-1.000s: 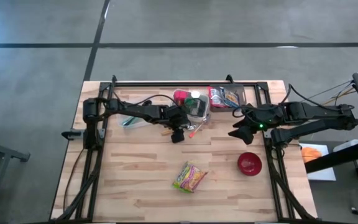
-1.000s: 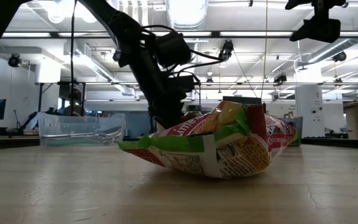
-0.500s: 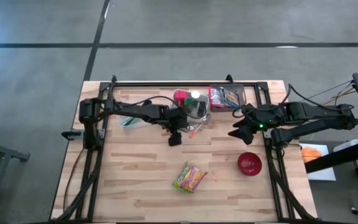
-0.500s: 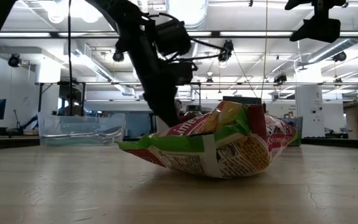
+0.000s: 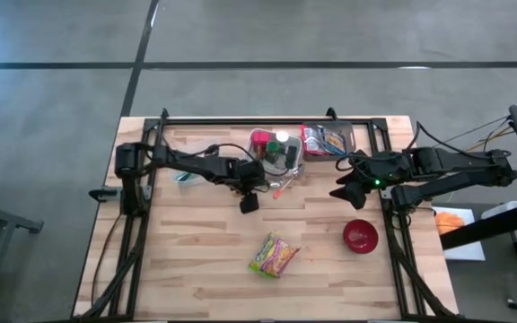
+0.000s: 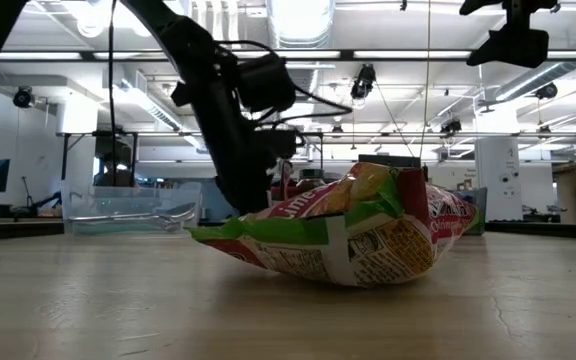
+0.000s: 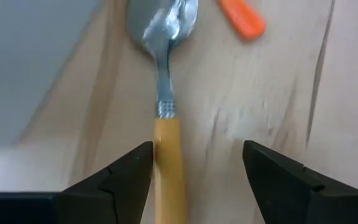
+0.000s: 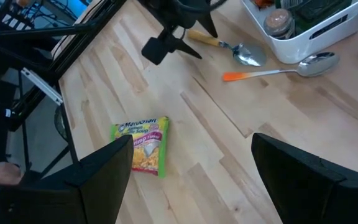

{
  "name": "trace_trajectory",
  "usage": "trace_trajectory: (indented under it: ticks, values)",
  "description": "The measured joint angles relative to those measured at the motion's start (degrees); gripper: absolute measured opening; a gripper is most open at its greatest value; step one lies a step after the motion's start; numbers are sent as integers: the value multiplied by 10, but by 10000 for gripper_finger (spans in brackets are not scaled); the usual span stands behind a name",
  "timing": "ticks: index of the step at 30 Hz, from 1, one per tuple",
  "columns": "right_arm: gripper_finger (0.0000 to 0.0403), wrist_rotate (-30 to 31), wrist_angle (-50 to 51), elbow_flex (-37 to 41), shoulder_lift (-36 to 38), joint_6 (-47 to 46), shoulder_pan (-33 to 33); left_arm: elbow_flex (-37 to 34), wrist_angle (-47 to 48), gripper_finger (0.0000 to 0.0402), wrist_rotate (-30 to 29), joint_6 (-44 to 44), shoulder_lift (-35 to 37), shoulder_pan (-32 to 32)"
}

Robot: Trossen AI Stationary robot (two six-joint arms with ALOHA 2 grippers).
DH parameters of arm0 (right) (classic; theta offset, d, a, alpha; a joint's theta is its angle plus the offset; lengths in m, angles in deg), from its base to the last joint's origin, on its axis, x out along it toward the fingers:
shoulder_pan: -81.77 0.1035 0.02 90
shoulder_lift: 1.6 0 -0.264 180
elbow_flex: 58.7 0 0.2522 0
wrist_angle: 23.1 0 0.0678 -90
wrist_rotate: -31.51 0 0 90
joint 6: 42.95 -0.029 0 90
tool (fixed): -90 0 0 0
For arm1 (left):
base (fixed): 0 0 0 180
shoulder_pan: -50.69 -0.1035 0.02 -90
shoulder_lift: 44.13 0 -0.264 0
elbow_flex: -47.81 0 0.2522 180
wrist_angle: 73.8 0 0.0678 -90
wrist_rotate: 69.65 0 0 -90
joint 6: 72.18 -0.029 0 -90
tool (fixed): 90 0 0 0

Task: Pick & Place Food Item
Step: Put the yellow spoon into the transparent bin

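Wooden tabletop (image 5: 196, 251) holds the noodle packet (image 5: 274, 255) near its front. Left tool (image 5: 249, 203) hangs open and empty over a spoon (image 7: 166, 118), so it might grab that instead. Right tool (image 5: 341, 193) waits open.

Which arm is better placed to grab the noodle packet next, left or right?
Probably left. The left gripper hangs open over mid-table, nearer the noodle packet, though it points at a yellow-handled spoon. The right gripper waits by the red bowl.
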Motion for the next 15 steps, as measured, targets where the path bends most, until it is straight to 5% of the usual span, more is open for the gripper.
trace_trajectory:
  ticks: [10,15]
  values:
    - [322,0,0,0,0,-4,4,-41,-26,252,101,6,-2,-31]
    - [322,0,0,0,0,-7,7,-43,-22,227,104,8,-2,-21]
